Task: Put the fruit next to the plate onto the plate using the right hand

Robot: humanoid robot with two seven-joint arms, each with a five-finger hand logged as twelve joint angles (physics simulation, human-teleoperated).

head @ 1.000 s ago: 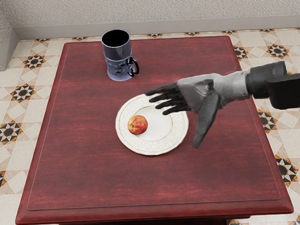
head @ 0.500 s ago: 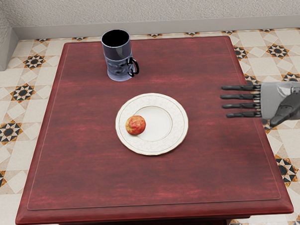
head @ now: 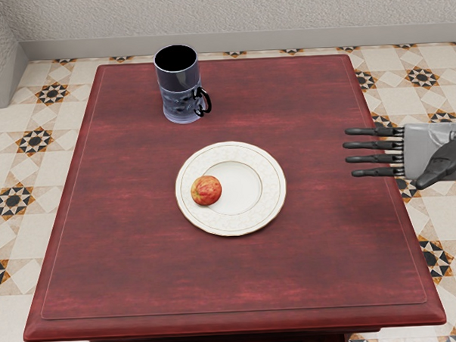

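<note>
Head view catches only part of the right robot hand: its arm is cut off by the picture's right edge, so just the grey palm and the dark fingers show. It is well to the right of the plate, over the right border of the counter. Four fingers stretch out straight and parallel toward the plate, slightly apart, with the thumb laid across the palm; they hold nothing. Whether the robot hand touches the counter cannot be told from this angle.

The apple sits on the plate, on its left part and off the middle. Its underside is hidden.

Behind the plate and a little to its left stands a mug, upright and well apart from the plate, its handle turned to the right. Its inside is dark, so any contents cannot be made out, and the pattern on its side is too blurred to read. The mug stands well off the line between the robot hand and the plate. Below the plate, the counter's legs are cut off by the picture's bottom edge.
</note>
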